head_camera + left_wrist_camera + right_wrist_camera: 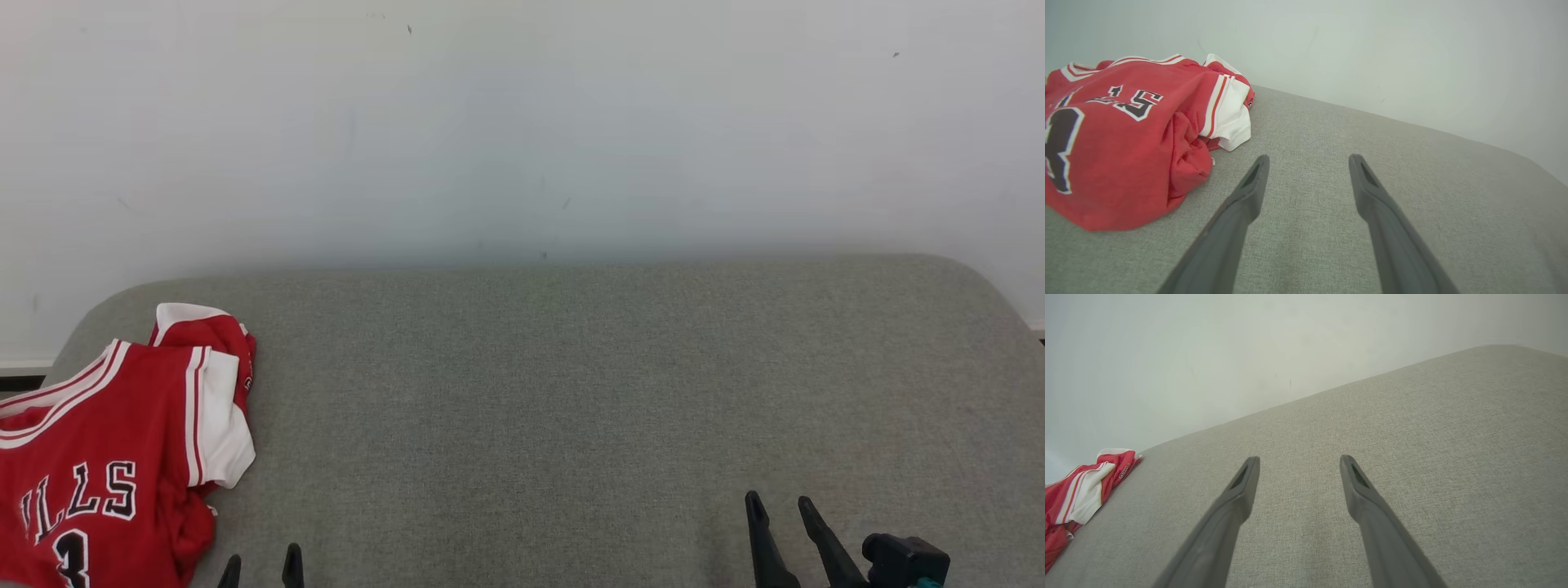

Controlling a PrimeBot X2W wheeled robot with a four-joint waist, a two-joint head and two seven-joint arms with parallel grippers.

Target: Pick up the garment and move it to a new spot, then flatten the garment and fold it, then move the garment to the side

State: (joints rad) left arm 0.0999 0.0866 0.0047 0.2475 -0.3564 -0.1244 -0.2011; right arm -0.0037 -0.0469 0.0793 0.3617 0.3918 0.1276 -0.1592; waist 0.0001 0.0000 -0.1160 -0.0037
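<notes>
Jersey [106,457]: red cloth with white striped trim and black block lettering, crumpled in a soft heap at the cushion's left end.
Cushion [571,392]: grey woven fabric, flat, with rounded far corners.
Wall [522,122]: plain, pale, matte.
Left gripper [1308,159]: two tapered dark fingers spread wide, holding nothing, just right of the jersey.
Right gripper [1299,459]: fingers likewise wide apart, empty, over bare cushion well apart from the jersey.

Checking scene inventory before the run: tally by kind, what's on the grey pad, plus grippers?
Garments: 1, red jersey, crumpled at the pad's left end.
Grippers: 2, left gripper and right gripper, jaws open, holding nothing.
Surfaces: 1, grey pad.
Total: 4.
</notes>
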